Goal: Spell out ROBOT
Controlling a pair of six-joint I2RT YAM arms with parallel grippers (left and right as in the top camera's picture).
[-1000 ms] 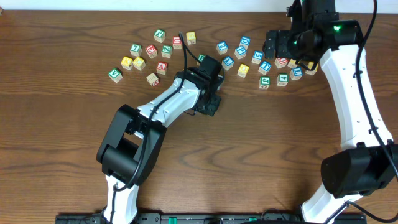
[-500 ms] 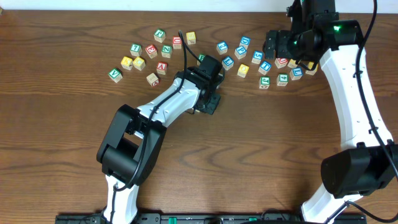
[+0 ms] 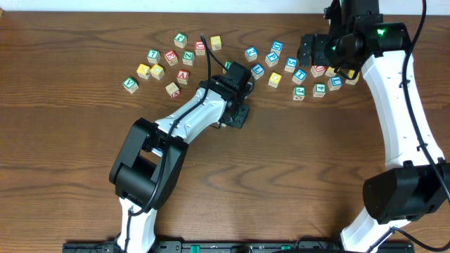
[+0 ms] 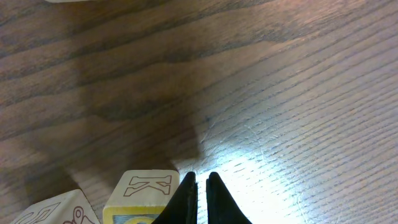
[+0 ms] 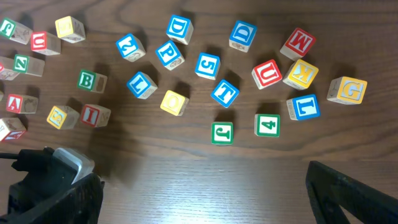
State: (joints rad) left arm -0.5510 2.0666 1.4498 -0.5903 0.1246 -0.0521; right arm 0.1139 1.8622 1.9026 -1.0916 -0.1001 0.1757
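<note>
My left gripper [image 3: 239,116] [image 4: 199,186] is shut with nothing between its fingers, low over the wood at mid-table. A cube with an outlined K on top and a yellow front [image 4: 146,194] stands right beside its left finger. The green-lettered B cube [image 5: 91,81] [image 3: 227,66] lies just beyond the left arm. The blue-lettered T cube [image 5: 225,93] [image 3: 301,74] and a yellow-faced cube [image 5: 174,102] [image 3: 275,79] sit in the right cluster. My right gripper [image 5: 205,199] hangs open well above that cluster. I cannot read an R anywhere.
Two loose groups of lettered cubes lie along the far side: one at the left [image 3: 165,60], one at the right [image 3: 309,74]. Red-lettered M [image 5: 297,42] and U [image 5: 267,73] are among them. Another pale cube [image 4: 53,213] sits left of the K cube.
The left gripper has crept a little toward the far side, still shut. The right arm and the cubes have not moved.
</note>
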